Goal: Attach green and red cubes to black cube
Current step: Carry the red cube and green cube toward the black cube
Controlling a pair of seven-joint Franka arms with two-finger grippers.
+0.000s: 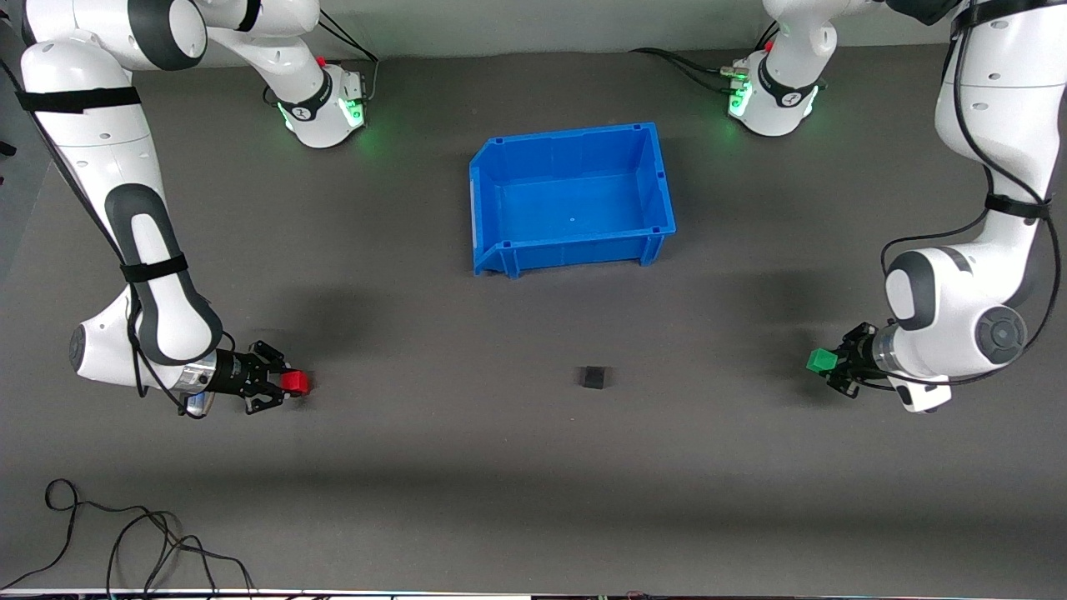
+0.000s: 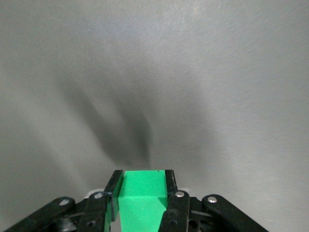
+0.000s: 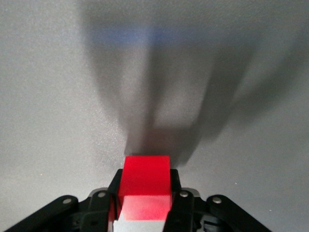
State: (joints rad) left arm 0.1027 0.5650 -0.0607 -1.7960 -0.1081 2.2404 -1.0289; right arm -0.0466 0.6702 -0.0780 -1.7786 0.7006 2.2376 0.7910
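Surface (image 1: 533, 500): dark grey mat filling the front view, a loose black cable (image 1: 125, 542) in its lower left corner.

Blue bin (image 1: 658, 179): open-topped, upper centre of the front view, between the two arm bases.

Right gripper (image 1: 288, 385): lower left of the front view, low over the mat. Fingers (image 3: 176, 205) pinch the red cube (image 1: 294, 382) from both sides; the cube juts past the fingertips.

Left gripper (image 1: 829, 364): lower right of the front view, low over the mat. Fingers (image 2: 170, 186) clamp the green cube (image 1: 822, 360), which sits squarely between them at their tips.

Black cube (image 1: 593, 377): alone on the mat, lower centre of the front view, well apart from both grippers, roughly between them and nearer the camera than the bin.
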